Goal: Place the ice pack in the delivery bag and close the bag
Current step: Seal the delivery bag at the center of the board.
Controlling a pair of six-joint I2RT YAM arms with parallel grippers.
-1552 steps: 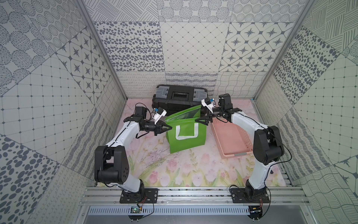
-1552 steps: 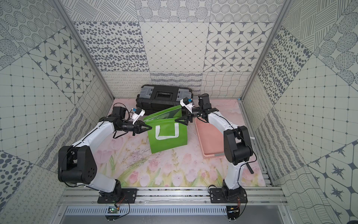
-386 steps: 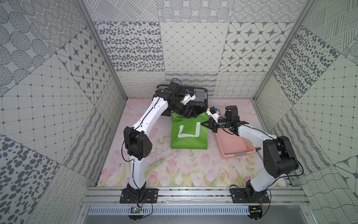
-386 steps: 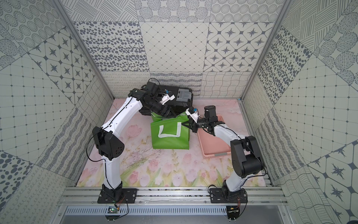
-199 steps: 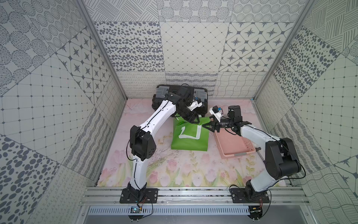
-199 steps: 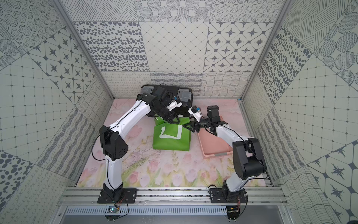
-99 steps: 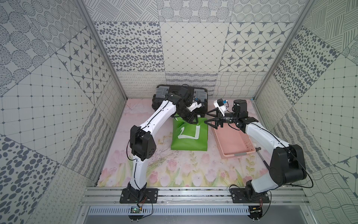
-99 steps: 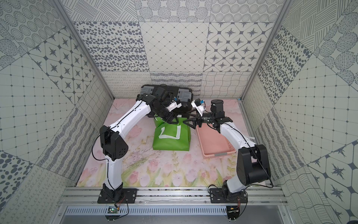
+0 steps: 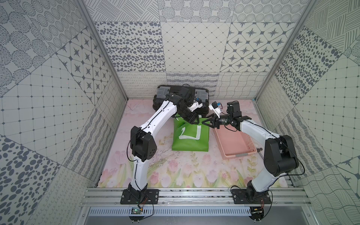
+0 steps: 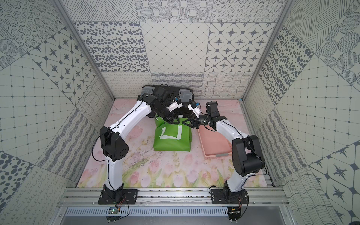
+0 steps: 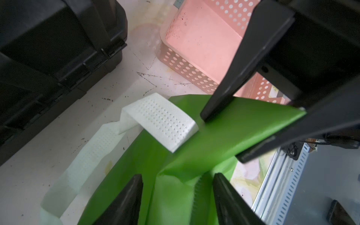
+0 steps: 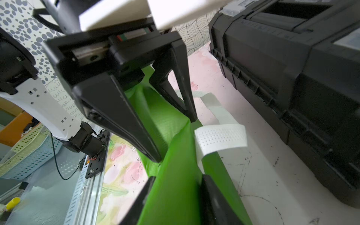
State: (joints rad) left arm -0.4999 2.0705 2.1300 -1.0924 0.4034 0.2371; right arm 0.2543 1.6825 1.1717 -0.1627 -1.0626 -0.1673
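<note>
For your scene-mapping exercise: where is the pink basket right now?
In both top views the pink basket sits on the floral table, on the robot's right, beside the green delivery bag and under the right arm.

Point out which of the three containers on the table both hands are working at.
The green delivery bag, lying between the black toolbox and the pink basket: the left hand and right hand meet at its far edge.

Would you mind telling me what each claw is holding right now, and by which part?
Both straddle the top edge of the delivery bag: the right claw and the left claw each have green fabric between their fingers. Whether either actually pinches it cannot be told.
</note>
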